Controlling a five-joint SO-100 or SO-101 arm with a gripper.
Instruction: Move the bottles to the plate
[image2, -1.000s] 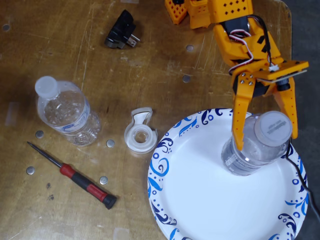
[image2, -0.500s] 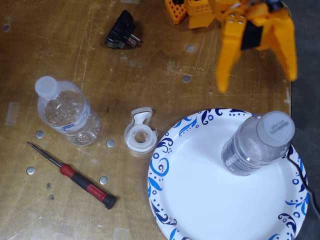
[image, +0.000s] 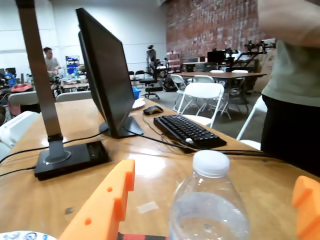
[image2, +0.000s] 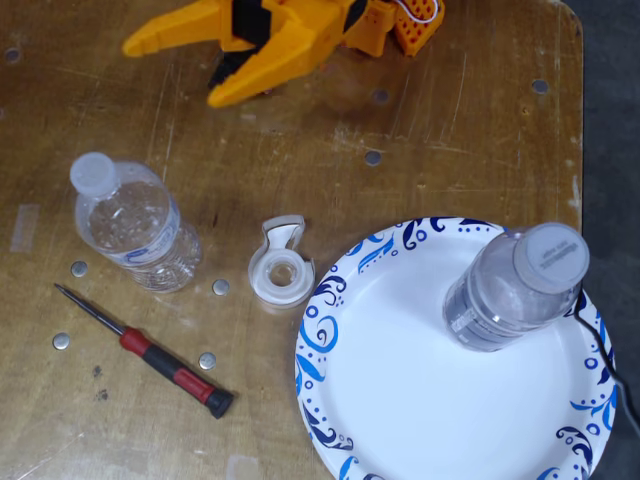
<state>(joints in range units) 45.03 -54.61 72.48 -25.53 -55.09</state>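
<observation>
Above the table, jaws agape (empty)

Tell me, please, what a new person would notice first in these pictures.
First comes the large plate with blue swirls at the lower right of the fixed view, with one bottle standing on it. Next is the orange tool at the top left, open and empty, above the second bottle, which stands on the bare table at the left. In the wrist view, that bottle shows between the fingers.
</observation>
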